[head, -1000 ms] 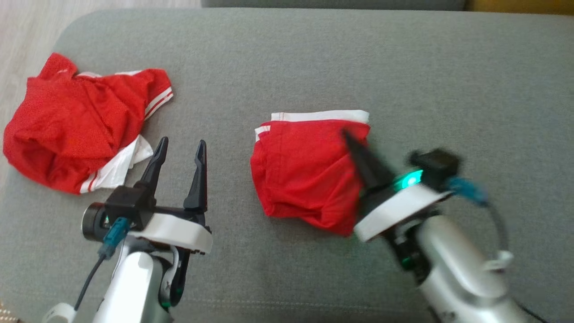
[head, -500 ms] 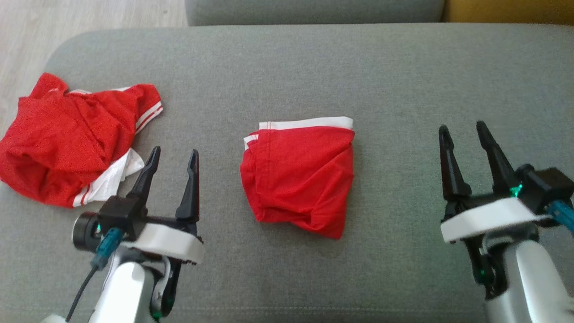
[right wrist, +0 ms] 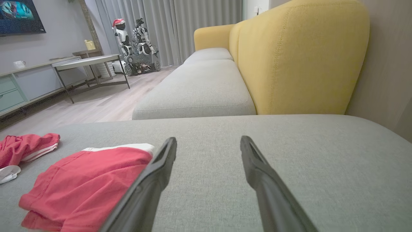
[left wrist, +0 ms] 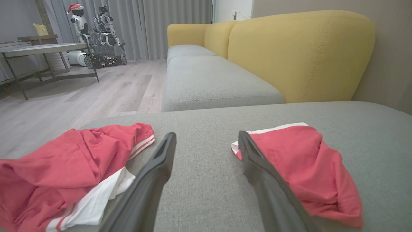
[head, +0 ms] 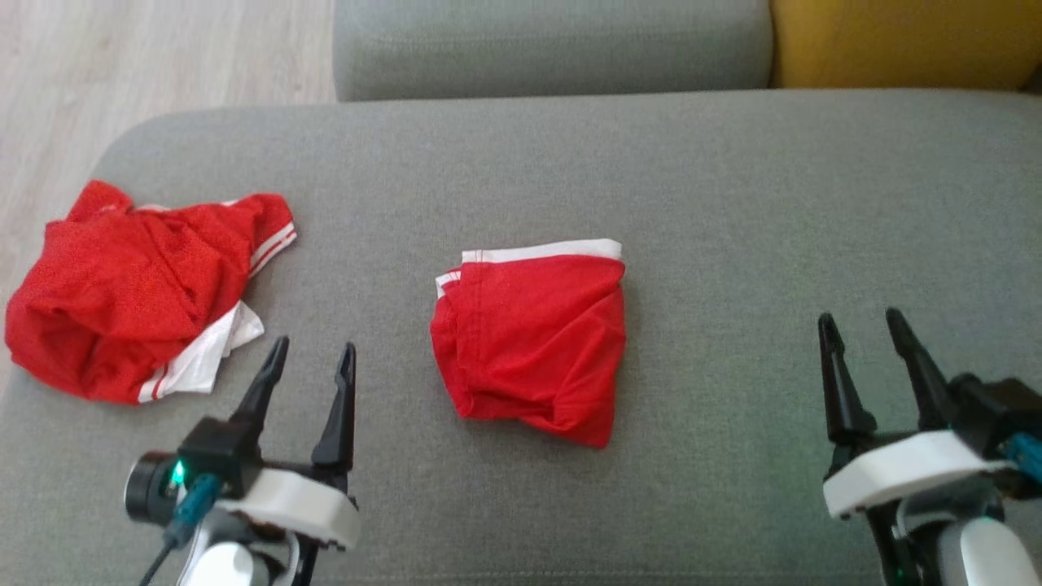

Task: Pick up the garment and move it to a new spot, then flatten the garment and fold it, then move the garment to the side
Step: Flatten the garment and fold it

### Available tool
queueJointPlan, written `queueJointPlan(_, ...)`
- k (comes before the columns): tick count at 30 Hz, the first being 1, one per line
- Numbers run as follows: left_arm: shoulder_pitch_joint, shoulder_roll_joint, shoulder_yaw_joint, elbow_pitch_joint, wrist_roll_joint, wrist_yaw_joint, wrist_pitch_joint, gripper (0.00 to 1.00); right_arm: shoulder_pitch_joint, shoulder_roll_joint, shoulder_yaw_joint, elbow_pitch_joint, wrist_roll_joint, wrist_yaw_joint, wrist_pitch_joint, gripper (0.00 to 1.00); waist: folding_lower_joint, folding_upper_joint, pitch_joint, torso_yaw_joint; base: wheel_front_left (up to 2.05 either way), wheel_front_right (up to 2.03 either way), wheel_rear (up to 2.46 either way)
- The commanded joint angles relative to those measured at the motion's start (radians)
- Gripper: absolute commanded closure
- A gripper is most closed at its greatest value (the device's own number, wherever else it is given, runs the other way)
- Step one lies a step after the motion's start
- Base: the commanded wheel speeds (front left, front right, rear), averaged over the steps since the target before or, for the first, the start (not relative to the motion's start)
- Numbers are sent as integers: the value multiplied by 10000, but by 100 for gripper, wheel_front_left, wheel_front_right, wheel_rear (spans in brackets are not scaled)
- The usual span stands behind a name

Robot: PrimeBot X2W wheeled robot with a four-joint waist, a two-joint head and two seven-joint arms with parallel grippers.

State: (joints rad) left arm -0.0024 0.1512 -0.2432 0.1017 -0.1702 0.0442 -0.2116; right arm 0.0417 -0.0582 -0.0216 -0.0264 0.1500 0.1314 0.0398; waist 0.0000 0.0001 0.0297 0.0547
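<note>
Grey sofa cushion [head: 733,203], folded red garment [head: 529,334] centred, left hand [head: 314,345] and right hand [head: 860,317] both spread, empty

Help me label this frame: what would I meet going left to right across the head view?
crumpled garment → left end effector → folded garment → right end effector

The robot's left gripper [head: 315,343] and right gripper [head: 860,315] hover with jaws spread and empty, one either side of the folded red garment [head: 529,334], touching neither, the left nearer.
</note>
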Motion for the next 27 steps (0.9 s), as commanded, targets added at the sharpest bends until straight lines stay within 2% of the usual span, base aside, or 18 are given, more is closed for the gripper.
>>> queueJointPlan(1,-235,176,350,-381,-80,38,49,0,-131,-11,151,-455,77,-7,36,0,0,-1,-155,-4,0,0,0)
queueJointPlan(13,242,293,270,-671,-267,73,279,0,426,57,167,-786,229,-7,271,0,0,-1,-611,31,0,0,0)
queueJointPlan(27,216,356,225,-684,-359,166,299,0,385,77,200,-691,340,-7,308,0,0,-1,-636,3,0,0,0)
